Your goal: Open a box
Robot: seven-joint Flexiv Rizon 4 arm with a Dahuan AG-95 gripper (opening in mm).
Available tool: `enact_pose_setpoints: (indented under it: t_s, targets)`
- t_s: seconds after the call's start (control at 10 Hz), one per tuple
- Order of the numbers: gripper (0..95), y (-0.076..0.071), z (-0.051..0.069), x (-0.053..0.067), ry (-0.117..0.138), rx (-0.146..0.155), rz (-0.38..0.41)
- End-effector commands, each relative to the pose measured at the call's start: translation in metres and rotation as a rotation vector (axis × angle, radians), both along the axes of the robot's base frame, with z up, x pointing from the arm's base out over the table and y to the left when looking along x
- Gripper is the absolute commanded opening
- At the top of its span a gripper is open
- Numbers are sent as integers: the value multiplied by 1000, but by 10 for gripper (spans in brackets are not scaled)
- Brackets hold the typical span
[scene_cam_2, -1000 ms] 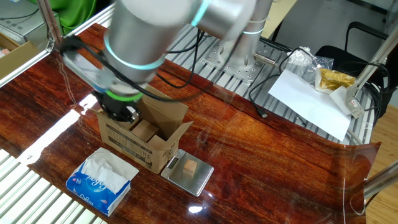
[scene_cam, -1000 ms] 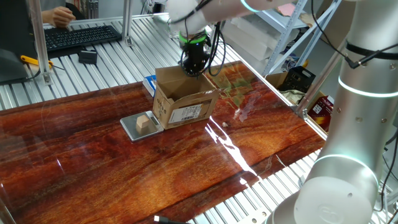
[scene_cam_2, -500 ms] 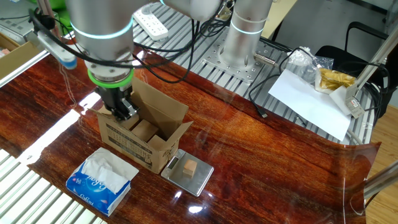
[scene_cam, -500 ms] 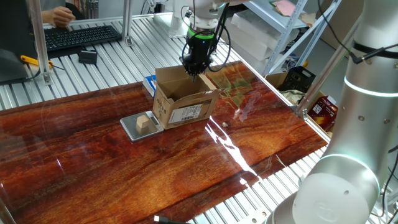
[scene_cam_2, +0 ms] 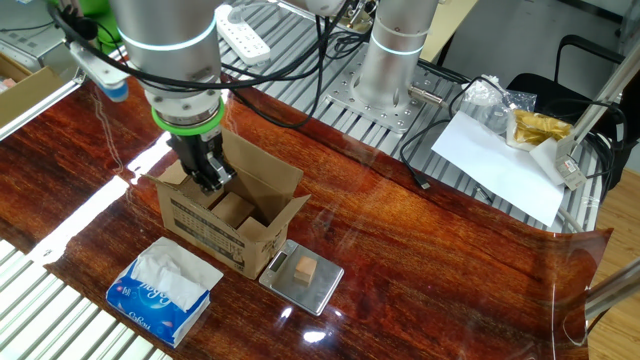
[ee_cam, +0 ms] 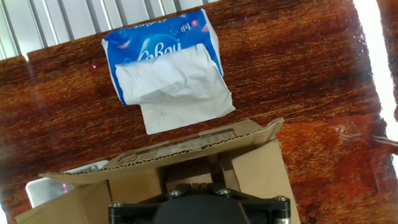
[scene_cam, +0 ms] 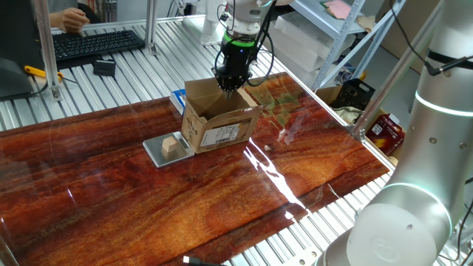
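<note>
A small brown corrugated cardboard box [scene_cam: 218, 122] sits on a glossy reddish wood-grain counter [scene_cam: 133, 199], toward its far edge in one fixed view. The top flaps stand up and splay outward, so the top is open, and a white shipping label [scene_cam: 225, 134] with a barcode faces the near right side. A silver robot arm [scene_cam_2: 170, 50] with a green band reaches down from above, and its black pincer [scene_cam: 229, 83] points straight down at the box's open top, beside the raised far flap. The fingers are together with nothing between them. In the other fixed view the pincer [scene_cam_2: 212, 180] hangs just inside the opening, next to the tall upright flap; whether it touches the cardboard cannot be told. Just beside the box, on its left in the first fixed view, a flat grey metal scale [scene_cam: 164, 151] lies on the counter with a tiny tan wooden cube [scene_cam: 171, 145] resting on it. A blue-and-white tissue packet [scene_cam_2: 165, 290] with a white tissue sticking out lies near the box on the side away from the label. The hand view looks down past the black pincer body onto a cardboard flap edge [ee_cam: 186, 149], with the tissue packet [ee_cam: 165, 62] on the counter beyond. A keyboard [scene_cam: 92, 41] sits on the ribbed metal bench behind the counter.
</note>
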State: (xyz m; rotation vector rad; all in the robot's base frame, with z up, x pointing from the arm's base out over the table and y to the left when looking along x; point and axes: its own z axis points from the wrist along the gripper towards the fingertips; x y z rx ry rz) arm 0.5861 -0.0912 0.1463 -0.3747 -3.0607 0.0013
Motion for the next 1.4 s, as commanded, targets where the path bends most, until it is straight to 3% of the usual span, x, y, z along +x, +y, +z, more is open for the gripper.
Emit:
enact_pose_setpoints:
  t_s: [0.1, 0.2, 0.5, 0.8, 1.0, 1.4]
  targets:
    - [0, 0, 0, 1, -6, -5, 14]
    - [0, 0, 0, 1, -13, -1, 14]
    - [0, 0, 0, 1, -2, 15, -9]
    - [0, 0, 0, 1, 20, 66, -54]
    - [0, 0, 0, 1, 25, 83, -71]
    - [0, 0, 0, 1, 25, 87, -67]
